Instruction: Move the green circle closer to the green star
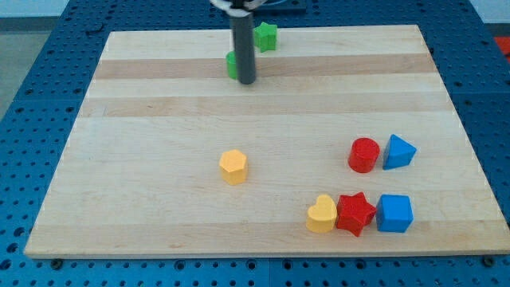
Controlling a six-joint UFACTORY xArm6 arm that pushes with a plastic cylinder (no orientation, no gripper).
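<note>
Green circle point(232, 64) near the board's top edge, half hidden behind my tip point(247, 81) — planted at its lower right side. Green star point(266, 36) up-right, close, apart. No claw to report — just a rod. Probably badly placed for pushing starward.

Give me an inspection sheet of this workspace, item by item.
Surface: wooden board, flat, on a blue perforated base.
Job's things: green circle mostly hidden behind the rod; green star at the view's top, up-right of it, apart.
Clutter: yellow hexagon mid-board; red cylinder beside blue triangle; yellow heart, red star, blue cube in a row.
Tool: my tip at the circle's right edge.
Cables: dark cable at the arm's top.
Surroundings: grey areas at the upper corners, something red at the right edge.
</note>
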